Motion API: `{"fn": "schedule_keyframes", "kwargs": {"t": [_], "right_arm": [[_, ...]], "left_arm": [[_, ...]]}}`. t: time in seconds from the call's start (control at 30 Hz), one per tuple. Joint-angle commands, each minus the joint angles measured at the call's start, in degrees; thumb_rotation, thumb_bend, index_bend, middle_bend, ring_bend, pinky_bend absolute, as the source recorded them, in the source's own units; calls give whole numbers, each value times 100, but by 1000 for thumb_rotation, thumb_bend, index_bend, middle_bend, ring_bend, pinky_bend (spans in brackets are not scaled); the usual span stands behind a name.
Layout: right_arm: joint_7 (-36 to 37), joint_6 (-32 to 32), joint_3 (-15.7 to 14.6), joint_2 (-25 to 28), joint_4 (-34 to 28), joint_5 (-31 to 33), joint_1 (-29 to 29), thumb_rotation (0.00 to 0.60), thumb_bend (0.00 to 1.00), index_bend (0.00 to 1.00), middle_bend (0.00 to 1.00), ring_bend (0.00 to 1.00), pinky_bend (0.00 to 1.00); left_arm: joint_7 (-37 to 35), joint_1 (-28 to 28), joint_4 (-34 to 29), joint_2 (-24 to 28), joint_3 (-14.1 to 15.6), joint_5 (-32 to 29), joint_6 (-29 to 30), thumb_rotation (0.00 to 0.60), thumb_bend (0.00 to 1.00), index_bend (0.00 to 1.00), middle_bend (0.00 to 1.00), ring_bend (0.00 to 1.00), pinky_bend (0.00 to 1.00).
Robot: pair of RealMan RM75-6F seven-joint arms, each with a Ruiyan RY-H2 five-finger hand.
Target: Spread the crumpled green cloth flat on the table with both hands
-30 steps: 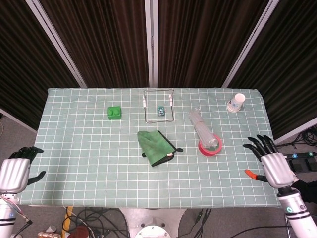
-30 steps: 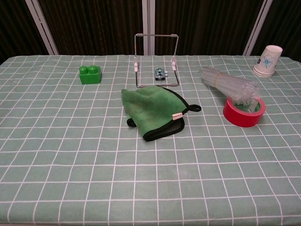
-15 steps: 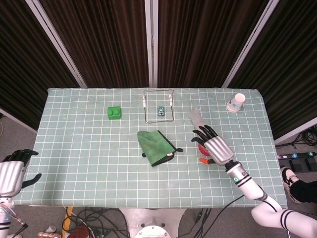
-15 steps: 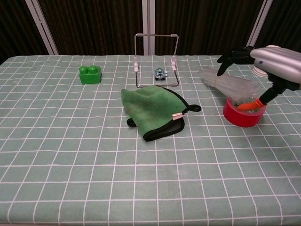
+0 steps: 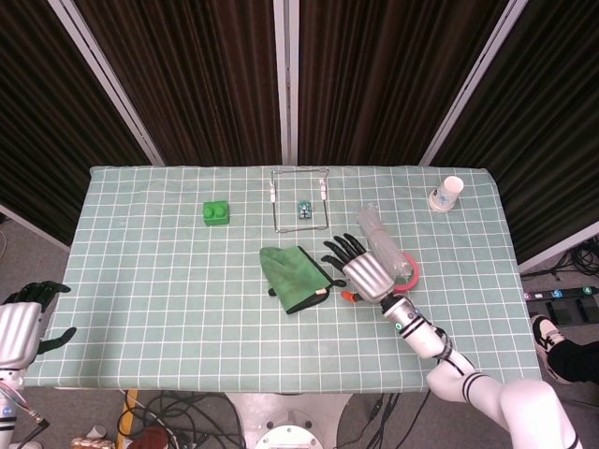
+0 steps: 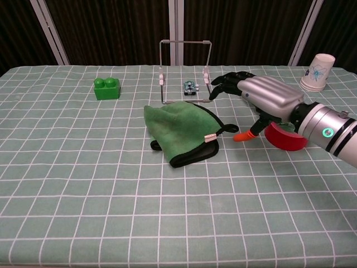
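Note:
The crumpled green cloth with black edging lies folded near the middle of the table. My right hand hovers just to the right of it, fingers spread and holding nothing, its orange-tipped thumb pointing down near the cloth's loop. My left hand hangs off the table's left edge, far from the cloth, fingers apart and empty; the chest view does not show it.
A green brick sits at the back left. A wire stand with a small toy is behind the cloth. A red tape roll, clear plastic tubes and a paper cup lie at the right.
My right hand has swept leftward from the table's right edge, past the tape roll, to just beside the cloth. The left hand has barely moved.

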Motion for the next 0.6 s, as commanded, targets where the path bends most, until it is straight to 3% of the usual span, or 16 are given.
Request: {"fn": "schedule_keyframes", "kwargs": {"t": [0.03, 0.3, 0.6], "right_arm": [[211, 210, -85, -497, 617, -48, 196, 600, 3, 182, 51, 0, 0], [412, 324, -155, -1071, 1508, -3, 445, 600, 3, 176, 51, 0, 0], [496, 340, -373, -1197, 1989, 18, 462, 600, 5, 174, 51, 0, 0]], "left_arm": [[-49, -13, -3, 24, -9, -29, -41, 600, 119, 317, 333, 260, 372], [-208, -38, 21, 72, -11, -93, -164, 600, 120, 317, 333, 260, 372], [-342, -59, -43, 172, 28, -227, -378, 600, 119, 317, 333, 260, 372]]}}
